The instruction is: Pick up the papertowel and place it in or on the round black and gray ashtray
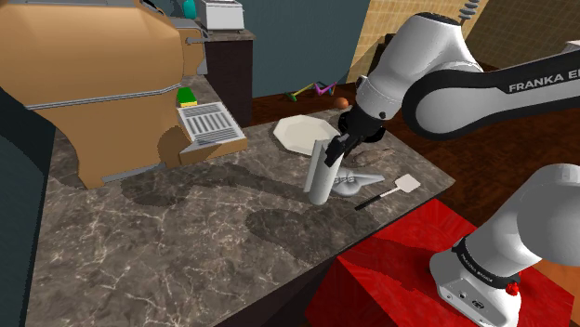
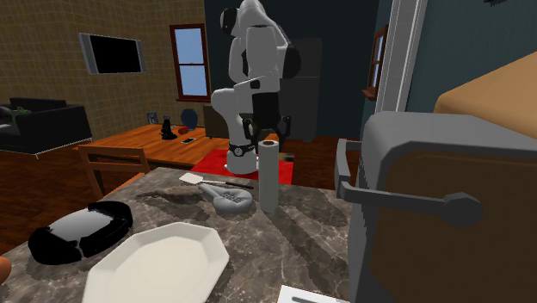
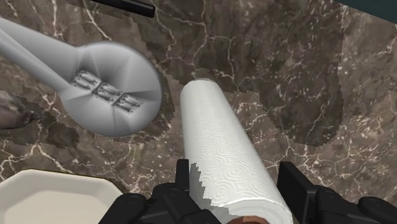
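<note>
The papertowel (image 1: 321, 174) is a white roll standing upright on the dark marble counter (image 1: 186, 241), beside a white plate (image 1: 302, 133). My black gripper (image 1: 337, 146) comes down on the roll's top end. In the wrist view the papertowel (image 3: 222, 153) lies between the fingers of the gripper (image 3: 235, 177), and the fingers are still open around it. The round black and grey ashtray (image 2: 77, 231) sits near the counter edge in the second exterior view, next to the plate (image 2: 159, 262) and away from the papertowel (image 2: 269, 176) and gripper (image 2: 263, 131).
A grey slotted ladle (image 3: 111, 89) lies right beside the roll's base, and a white spatula (image 1: 390, 189) lies past it near the counter edge. A large brown appliance (image 1: 102, 84) with a grey vent tray (image 1: 212, 123) fills the counter's far side.
</note>
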`<act>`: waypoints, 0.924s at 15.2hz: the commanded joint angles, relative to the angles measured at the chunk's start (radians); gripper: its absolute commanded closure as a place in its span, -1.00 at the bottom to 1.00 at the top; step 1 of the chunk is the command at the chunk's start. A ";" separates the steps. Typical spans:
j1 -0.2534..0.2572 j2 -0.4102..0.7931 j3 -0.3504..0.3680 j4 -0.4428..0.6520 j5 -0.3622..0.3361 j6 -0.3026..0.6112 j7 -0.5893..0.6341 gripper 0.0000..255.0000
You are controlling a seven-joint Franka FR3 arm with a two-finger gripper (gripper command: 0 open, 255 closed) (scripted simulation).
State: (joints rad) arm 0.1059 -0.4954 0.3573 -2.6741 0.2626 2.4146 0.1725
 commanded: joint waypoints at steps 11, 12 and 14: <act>-0.005 -0.074 -0.028 0.100 -0.018 -0.174 0.006 1.00; -0.005 -0.079 -0.030 0.110 -0.020 -0.189 0.006 1.00; -0.007 -0.088 -0.035 0.132 -0.024 -0.218 0.008 1.00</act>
State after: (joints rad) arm 0.0999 -0.5772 0.3254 -2.5540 0.2407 2.2140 0.1799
